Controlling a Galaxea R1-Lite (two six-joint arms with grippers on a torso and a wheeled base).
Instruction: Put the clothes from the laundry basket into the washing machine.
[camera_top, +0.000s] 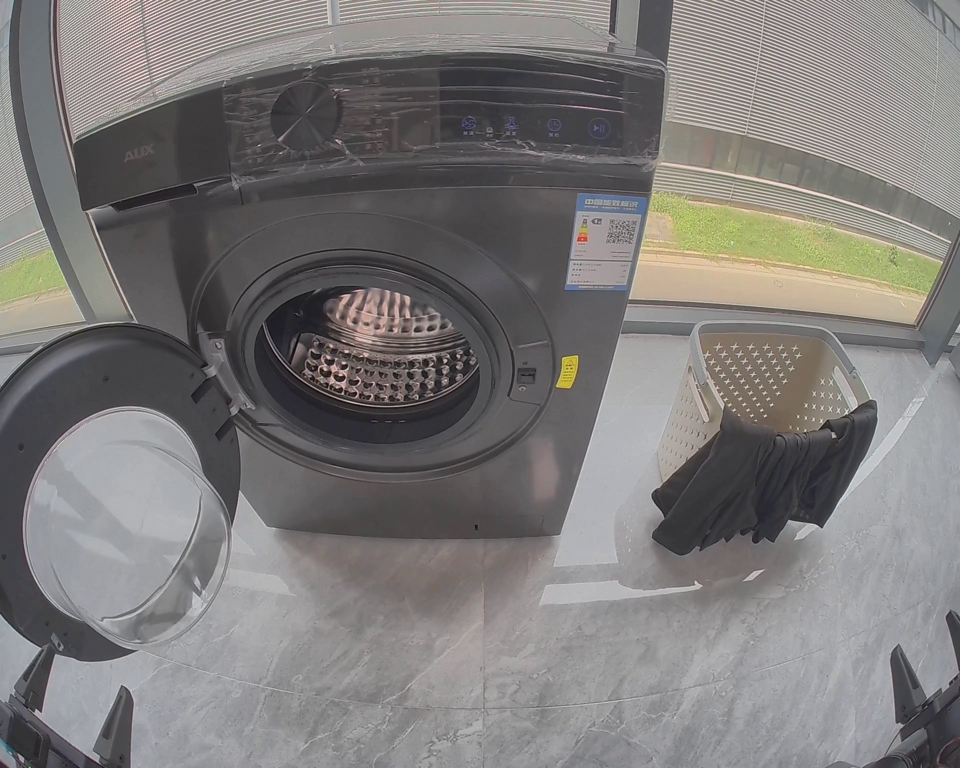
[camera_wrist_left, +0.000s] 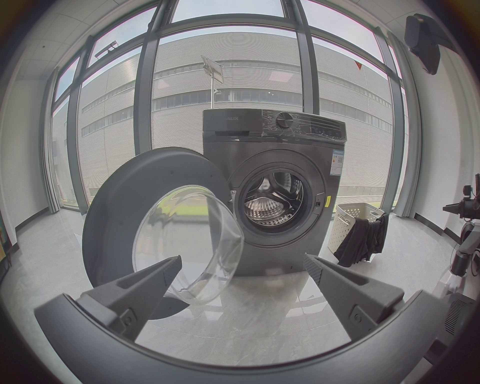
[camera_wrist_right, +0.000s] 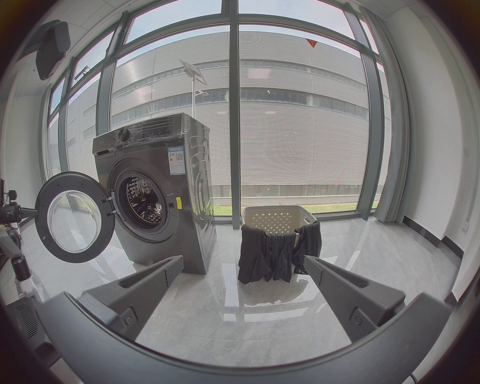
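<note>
At the near left, the left gripper (camera_top: 78, 690) sits low over the marble floor (camera_top: 450, 640), its fingers spread wide with nothing between them, pointing towards the machine. Just beyond it the round door (camera_top: 110, 490) hangs fully swung out to the left on its hinge, the clear bowl of the window facing the robot. The washing machine (camera_top: 400, 300) stands in the middle against the window wall, and its drum (camera_top: 380, 350) is open and shows only bare perforated steel. To the right of the machine, a little apart from its side, stands the white laundry basket (camera_top: 770, 370). The clothes (camera_top: 760, 480), dark fabric in several folds, lie draped over the basket's near rim and hang down its outer wall almost to the floor. Whether more lies at the bottom I cannot tell. The fabric looks soft, limp and light, so it should bunch up and trail when lifted. The best hold is probably the thick gathered part right on the rim, where a pinch catches several layers. A corner grip would likely leave the rest dragging, and the light basket might tip or slide along. At the near right, the right gripper (camera_top: 928, 650) is held low and well short of the basket, fingers wide apart and holding nothing, aimed at the hanging cloth.
</note>
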